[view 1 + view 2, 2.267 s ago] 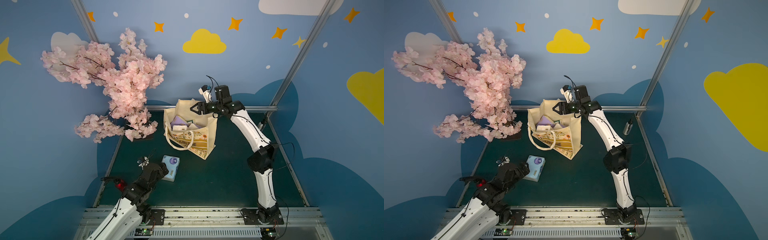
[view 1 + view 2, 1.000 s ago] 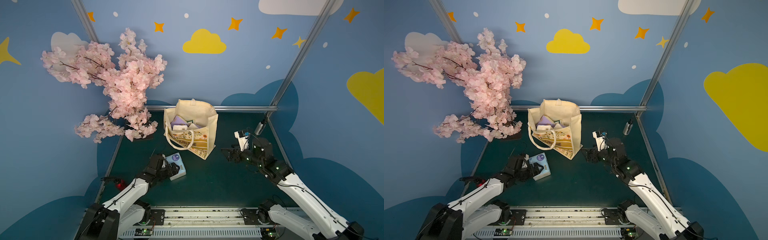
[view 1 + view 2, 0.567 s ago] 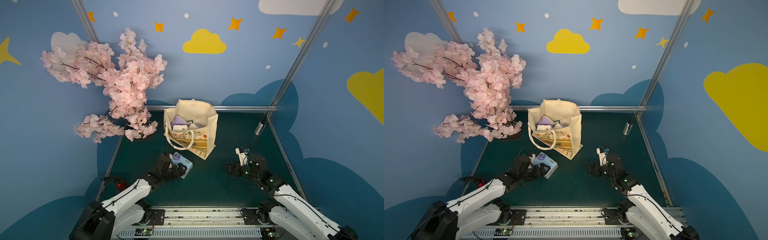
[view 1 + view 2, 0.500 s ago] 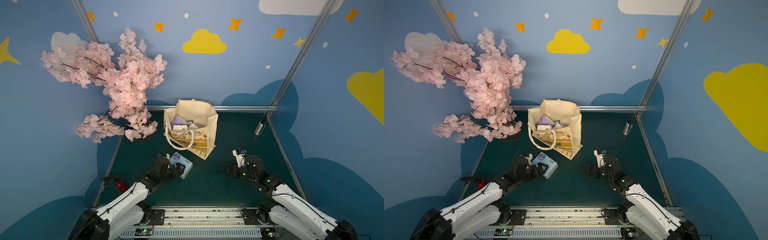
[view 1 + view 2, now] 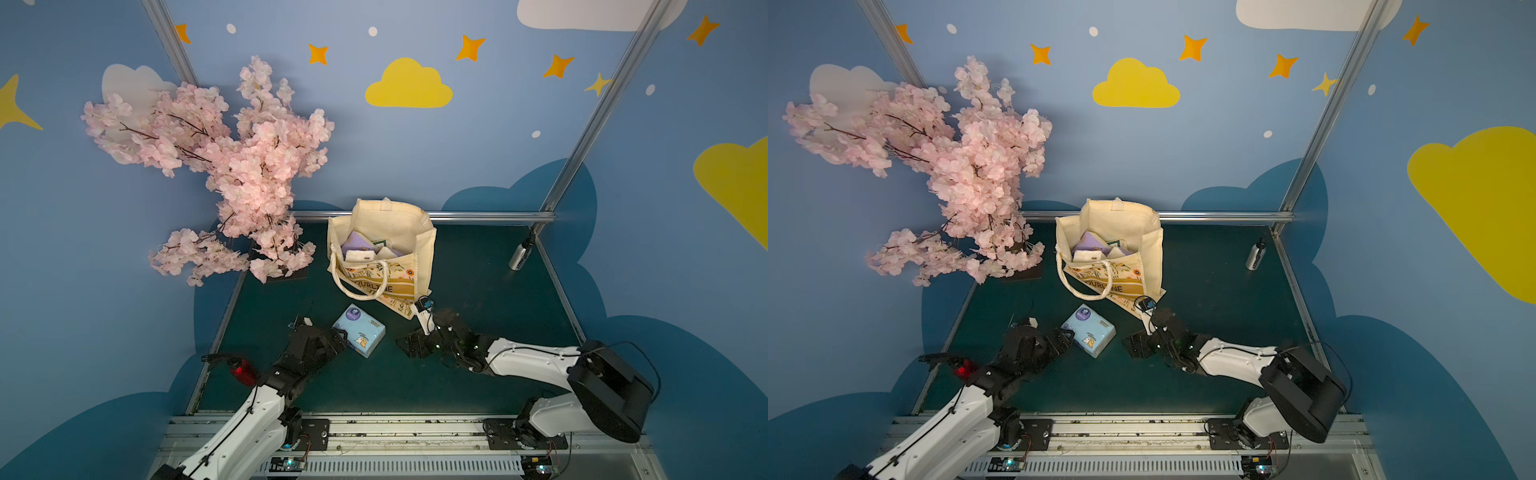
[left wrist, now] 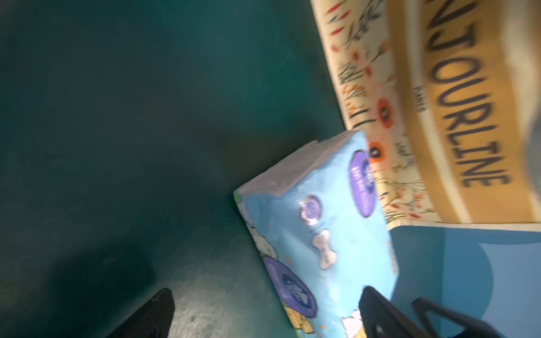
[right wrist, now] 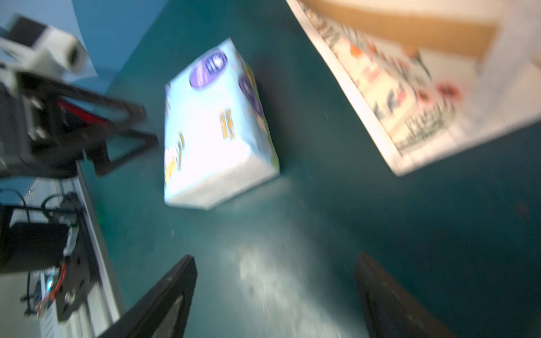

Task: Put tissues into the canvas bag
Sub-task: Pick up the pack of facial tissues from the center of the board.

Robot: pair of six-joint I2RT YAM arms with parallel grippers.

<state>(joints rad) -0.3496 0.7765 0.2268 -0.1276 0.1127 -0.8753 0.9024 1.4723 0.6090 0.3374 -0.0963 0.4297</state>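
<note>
Judging from both top views, 1 light blue tissue pack (image 5: 359, 330) lies on the counter (image 5: 478, 291) just before the canvas bag (image 5: 386, 220). The left end effector (image 5: 338, 334) and right end effector (image 5: 405, 347) gape, empty.

Left wrist view: the pack (image 6: 319, 234) sits off-centre, so recentre before closing.

Right wrist view, blurred: nothing lies between the fingers, so let 1 arm grasp.

tissue pack (image 5: 359, 330): glossy plastic wrap | canvas bag (image 5: 424, 257): matt woven cloth | tabletop (image 5: 478, 291): matt
</note>
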